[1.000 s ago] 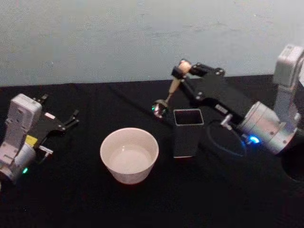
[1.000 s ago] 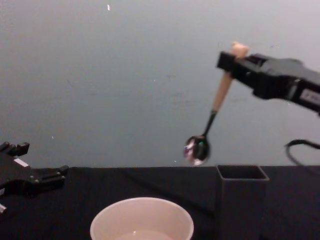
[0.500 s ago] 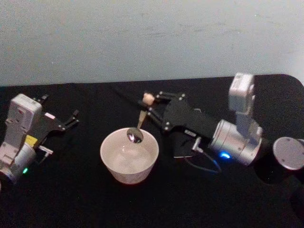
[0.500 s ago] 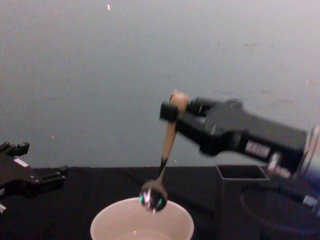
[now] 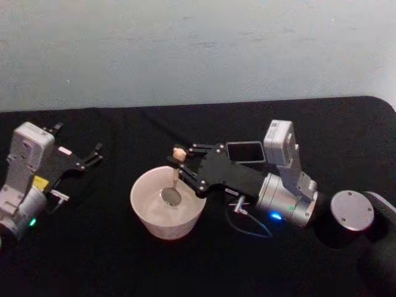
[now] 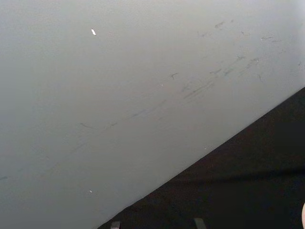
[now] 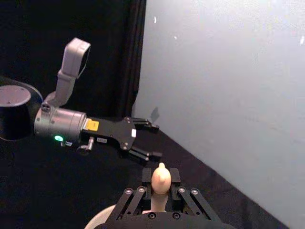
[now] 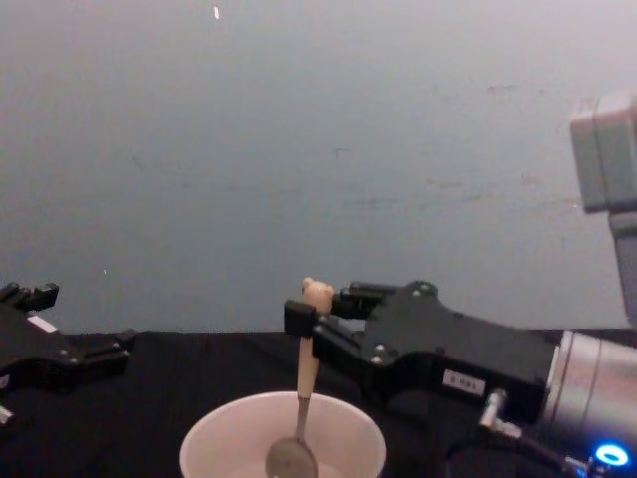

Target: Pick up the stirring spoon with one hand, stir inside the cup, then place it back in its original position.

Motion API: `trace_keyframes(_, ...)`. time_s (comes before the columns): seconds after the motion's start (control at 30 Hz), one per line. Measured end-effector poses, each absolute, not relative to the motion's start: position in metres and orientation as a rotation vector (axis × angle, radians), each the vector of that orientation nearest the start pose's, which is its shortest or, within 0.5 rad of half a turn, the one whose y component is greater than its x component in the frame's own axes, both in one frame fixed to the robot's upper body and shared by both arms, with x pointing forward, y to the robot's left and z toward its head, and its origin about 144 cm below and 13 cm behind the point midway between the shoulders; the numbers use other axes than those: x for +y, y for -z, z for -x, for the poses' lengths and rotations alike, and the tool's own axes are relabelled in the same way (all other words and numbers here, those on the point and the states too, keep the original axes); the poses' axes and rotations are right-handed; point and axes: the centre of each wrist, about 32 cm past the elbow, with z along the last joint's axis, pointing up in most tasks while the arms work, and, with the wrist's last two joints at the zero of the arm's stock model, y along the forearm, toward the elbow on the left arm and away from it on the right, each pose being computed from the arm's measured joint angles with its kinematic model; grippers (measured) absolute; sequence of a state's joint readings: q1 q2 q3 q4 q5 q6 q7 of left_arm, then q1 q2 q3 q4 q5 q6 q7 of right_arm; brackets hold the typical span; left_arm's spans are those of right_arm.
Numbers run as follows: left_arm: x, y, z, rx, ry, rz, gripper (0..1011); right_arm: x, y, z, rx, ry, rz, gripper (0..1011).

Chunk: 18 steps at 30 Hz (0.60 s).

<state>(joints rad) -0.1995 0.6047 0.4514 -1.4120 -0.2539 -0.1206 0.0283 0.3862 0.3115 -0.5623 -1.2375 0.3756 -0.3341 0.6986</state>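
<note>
The right end effector (image 5: 180,166) reaches in from the robot's right, low over the counter (image 5: 111,260); its fingers are clamped on the upper handle of the stirring spoon (image 5: 174,178), just beneath the tiny bear head; the spoon hangs nearly upright, tilted slightly, with its round metal bowl down inside the cup (image 5: 162,228); in the chest view the bowl sits low in the cup, below the rim, while the beige handle rises out past the rim to the grasping fingers; whether the bowl touches the cup's bottom cannot be told.

The cup stands on the counter near the middle, in front of the robot; the dark grey square holder (image 5: 245,151) stands just behind the right arm, to the cup's right and farther back, its front hidden by the arm and its open top showing.

The left end effector (image 5: 77,140) rests parked at the left side of the counter, well apart from the cup; its fingers are spread apart and hold nothing.
</note>
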Motion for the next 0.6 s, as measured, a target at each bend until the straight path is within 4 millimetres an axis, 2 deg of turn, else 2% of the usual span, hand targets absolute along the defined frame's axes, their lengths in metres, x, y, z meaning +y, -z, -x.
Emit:
trace_keyframes(0.4, 0.3097, -1.1398, -0.4886, -0.285, -1.248, -0.304, 1001, -0.1901, -1.1346, -0.5372, -0.21, 0.486, -0.035, 212)
trace_keyframes(0.6, 0.3097, -1.1398, -0.4886, -0.285, -1.248, -0.304, 1001, -0.1947, -1.1349, -0.5362, -0.214, 0.515, -0.03, 212)
